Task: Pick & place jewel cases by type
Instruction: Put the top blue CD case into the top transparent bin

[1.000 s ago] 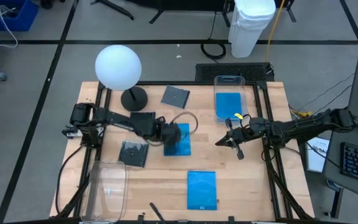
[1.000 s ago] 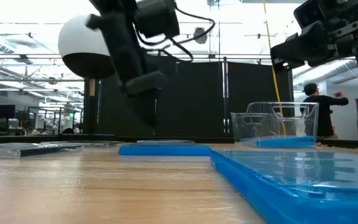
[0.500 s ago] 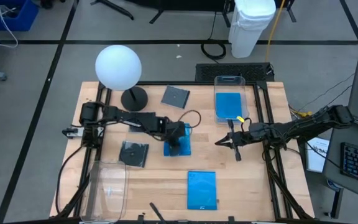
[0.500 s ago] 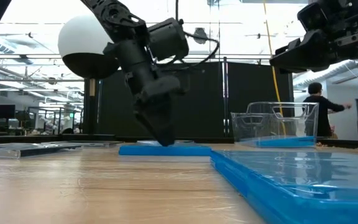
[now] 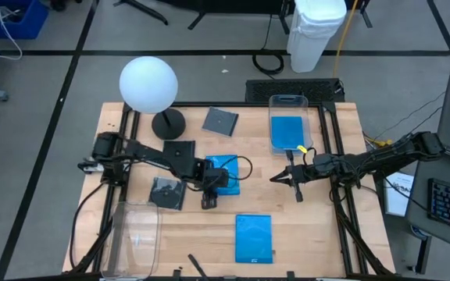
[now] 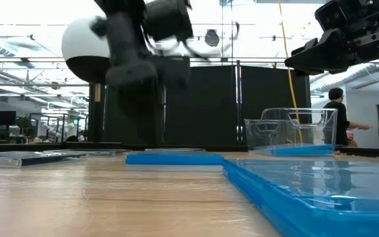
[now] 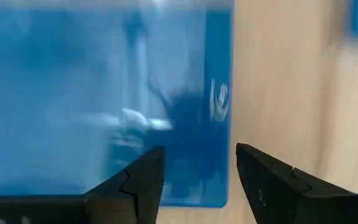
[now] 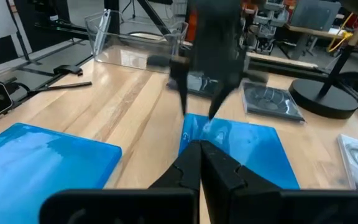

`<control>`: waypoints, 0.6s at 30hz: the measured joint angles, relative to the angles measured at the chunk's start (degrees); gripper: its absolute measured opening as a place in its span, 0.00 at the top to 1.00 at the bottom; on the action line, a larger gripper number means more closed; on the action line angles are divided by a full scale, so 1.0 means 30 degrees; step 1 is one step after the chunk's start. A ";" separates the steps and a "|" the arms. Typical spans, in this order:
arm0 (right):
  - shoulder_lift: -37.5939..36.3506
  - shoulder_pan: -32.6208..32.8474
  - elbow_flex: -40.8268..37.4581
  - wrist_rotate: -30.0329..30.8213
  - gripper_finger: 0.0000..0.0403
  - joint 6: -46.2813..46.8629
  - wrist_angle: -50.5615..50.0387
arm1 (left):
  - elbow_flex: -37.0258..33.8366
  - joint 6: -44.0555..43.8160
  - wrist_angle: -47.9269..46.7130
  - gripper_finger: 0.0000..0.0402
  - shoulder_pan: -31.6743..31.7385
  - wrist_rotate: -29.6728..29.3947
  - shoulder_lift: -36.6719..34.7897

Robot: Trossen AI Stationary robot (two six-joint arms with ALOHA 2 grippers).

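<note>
At frame centre in the high view, the left pincer [image 5: 211,195] is seen over the lower-left corner of a blue jewel case [image 5: 226,173] lying flat on the bench [image 5: 194,234]; its jaws are spread, w/ nothing held. Right of centre, the right pincer [image 5: 278,178] is kept fully closed & empty. Another blue case [image 5: 254,238] is lower centre, a third sits in the clear bin [image 5: 288,131] upper right. Dark cases [image 5: 167,193] are found centre-left.

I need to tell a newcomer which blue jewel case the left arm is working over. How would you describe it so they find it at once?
Start at the white globe lamp at the table's far left, then move toward the table's middle. The blue jewel case there lies flat on bare wood, with the open left tool at its near-left corner. The other blue cases are apart: one in the clear bin, one at the near edge.
</note>
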 joint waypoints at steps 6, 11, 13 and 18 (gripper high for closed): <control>0.1220 -0.0015 0.0017 0.2488 1.00 0.1239 -0.2033 | 0.0104 -0.1818 -0.3414 0.60 -0.0546 -0.3448 -0.2550; 0.5075 -0.0007 0.0360 0.2330 1.00 0.1749 -0.0189 | -0.0052 -0.4515 -0.6274 0.68 -0.0218 -0.4838 -0.2997; 0.6881 -0.0015 0.1191 0.1933 1.00 0.1622 0.0074 | -0.0477 -0.4808 -0.6199 0.69 0.0050 -0.4652 -0.2699; 1.1051 -0.0504 0.4730 0.1893 1.00 -0.0242 -0.2189 | -0.1405 -0.5031 -0.5262 0.71 0.0985 -0.3708 -0.2117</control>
